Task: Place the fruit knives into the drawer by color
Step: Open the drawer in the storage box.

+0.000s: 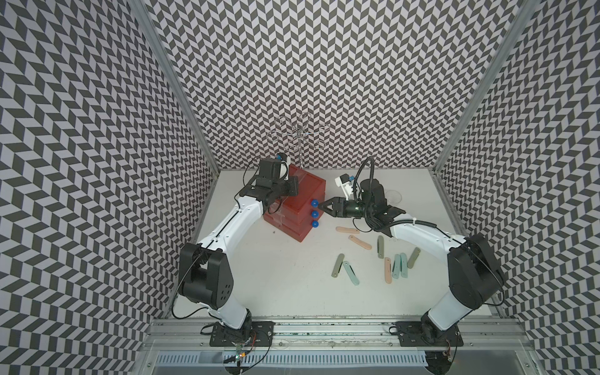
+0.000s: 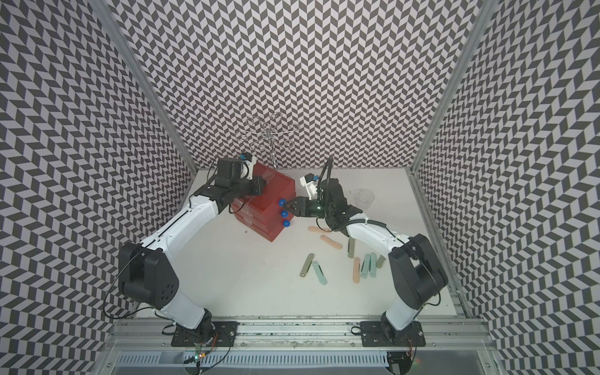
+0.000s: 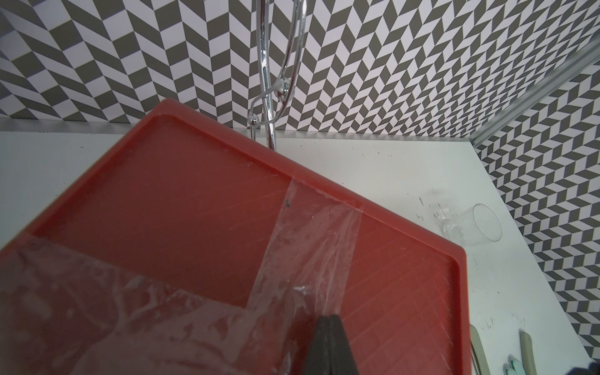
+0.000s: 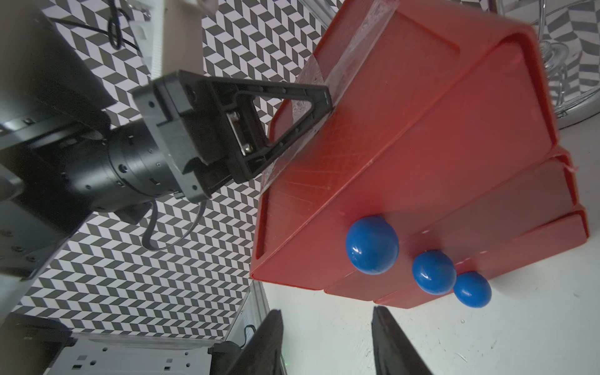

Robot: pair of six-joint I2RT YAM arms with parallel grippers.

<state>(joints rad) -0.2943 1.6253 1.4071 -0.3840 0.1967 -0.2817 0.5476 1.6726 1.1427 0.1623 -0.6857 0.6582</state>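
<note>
The red drawer [image 1: 293,207] [image 2: 264,207] stands at the back left of the table, its three blue knobs facing right. All three drawer fronts look shut. My left gripper [image 3: 329,319] [image 4: 326,97] is shut, its tips pressing on the taped top of the drawer. My right gripper [image 1: 322,206] [image 4: 326,313] is open and empty, just short of the top knob [image 4: 371,245]. Several fruit knives lie loose on the table to the right: peach ones [image 1: 348,230], grey-green ones [image 1: 337,265] and teal ones [image 1: 351,272].
A clear plastic cup [image 2: 365,198] [image 3: 474,227] lies behind my right arm. A chrome wire rack [image 1: 300,136] stands right behind the drawer against the back wall. Patterned walls close in the table on three sides.
</note>
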